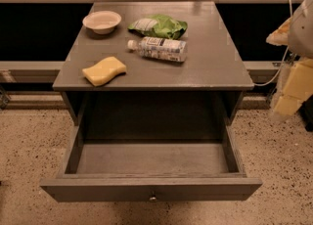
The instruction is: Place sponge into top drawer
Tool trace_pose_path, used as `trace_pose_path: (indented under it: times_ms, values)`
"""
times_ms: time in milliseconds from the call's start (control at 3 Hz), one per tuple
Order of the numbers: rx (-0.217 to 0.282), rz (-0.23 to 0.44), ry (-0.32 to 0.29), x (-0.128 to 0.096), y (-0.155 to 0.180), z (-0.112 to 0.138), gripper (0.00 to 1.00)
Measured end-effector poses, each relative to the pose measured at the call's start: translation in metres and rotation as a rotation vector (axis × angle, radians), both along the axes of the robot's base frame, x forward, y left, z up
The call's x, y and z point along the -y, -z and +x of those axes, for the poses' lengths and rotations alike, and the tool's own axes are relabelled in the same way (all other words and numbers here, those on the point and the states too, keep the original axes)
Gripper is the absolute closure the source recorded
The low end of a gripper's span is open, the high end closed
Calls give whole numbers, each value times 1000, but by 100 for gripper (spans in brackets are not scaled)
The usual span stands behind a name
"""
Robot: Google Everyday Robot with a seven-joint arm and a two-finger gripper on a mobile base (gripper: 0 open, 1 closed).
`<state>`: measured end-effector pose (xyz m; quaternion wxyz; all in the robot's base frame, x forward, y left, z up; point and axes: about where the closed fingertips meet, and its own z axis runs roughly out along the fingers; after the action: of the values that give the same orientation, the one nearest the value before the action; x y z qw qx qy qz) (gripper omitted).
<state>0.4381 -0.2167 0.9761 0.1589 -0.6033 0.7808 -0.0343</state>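
Sponge (pixel 104 70), one, on cabinet (pixel 215 67); one top drawer (pixel 98 190) open; jaws apparently far right.

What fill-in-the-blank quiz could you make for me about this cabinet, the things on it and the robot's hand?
1. The top drawer is pulled ____.
2. The sponge lies on the cabinet top, not inside the ____.
3. The plastic bottle lies on its ____.
4. The gripper hangs at the picture's ____ edge, apart from the sponge.

Missing words: open; drawer; side; right.
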Motion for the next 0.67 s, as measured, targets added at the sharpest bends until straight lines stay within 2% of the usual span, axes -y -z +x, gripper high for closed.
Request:
trace_pose_path:
  times_ms: [333,667]
  values:
    - [5,0,-3,-1,-1,1,0]
    - [31,-4,-109,-41,-1,27,0]
